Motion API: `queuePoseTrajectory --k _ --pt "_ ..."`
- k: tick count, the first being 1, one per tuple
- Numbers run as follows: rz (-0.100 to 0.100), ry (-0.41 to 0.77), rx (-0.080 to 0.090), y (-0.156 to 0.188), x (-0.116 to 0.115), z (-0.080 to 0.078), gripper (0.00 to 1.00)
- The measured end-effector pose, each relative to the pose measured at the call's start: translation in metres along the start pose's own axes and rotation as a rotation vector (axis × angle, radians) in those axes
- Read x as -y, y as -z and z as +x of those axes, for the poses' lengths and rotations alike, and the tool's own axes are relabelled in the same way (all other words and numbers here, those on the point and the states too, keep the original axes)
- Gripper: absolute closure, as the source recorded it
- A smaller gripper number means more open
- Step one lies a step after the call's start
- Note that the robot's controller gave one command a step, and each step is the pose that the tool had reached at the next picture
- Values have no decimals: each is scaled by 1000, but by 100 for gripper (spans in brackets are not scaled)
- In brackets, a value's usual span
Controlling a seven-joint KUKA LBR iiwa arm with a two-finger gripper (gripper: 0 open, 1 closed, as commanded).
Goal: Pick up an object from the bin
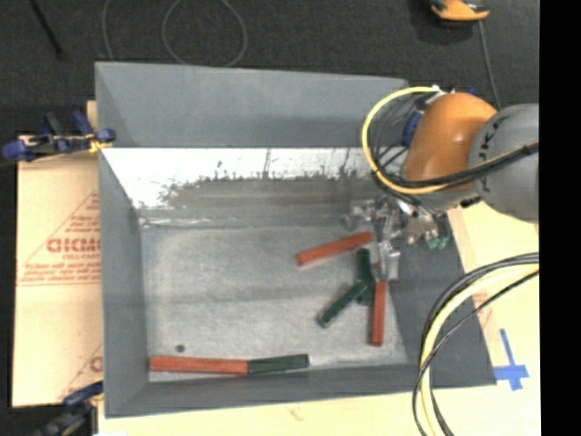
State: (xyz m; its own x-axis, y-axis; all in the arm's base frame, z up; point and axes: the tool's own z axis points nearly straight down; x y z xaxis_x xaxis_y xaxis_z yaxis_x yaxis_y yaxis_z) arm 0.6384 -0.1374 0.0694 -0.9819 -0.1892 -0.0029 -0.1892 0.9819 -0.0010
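My gripper (388, 243) hangs low at the bin's right side, under the arm's orange cover. It is directly over a cluster of sticks. A red stick (332, 250) lies slanted just left of it. Beside the gripper's lower end stands a short dark green stick (364, 265), close enough that I cannot tell whether they touch. Below it a red stick (377, 314) lies nearly upright along the right wall, and a longer green stick (342, 305) slants down to the left. Nothing shows as lifted off the floor.
Along the bin's front wall lie a long red stick (198, 365) and a green stick (279, 363) end to end. The grey floor stretches bare to the left and middle. The right wall is close to the gripper.
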Motion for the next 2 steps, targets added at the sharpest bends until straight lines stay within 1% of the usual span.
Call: queuePoseTrajectory --k 1,2 --pt "3 2 4 3 1 -1 100" --pt "0 608 1 57 -56 50 100"
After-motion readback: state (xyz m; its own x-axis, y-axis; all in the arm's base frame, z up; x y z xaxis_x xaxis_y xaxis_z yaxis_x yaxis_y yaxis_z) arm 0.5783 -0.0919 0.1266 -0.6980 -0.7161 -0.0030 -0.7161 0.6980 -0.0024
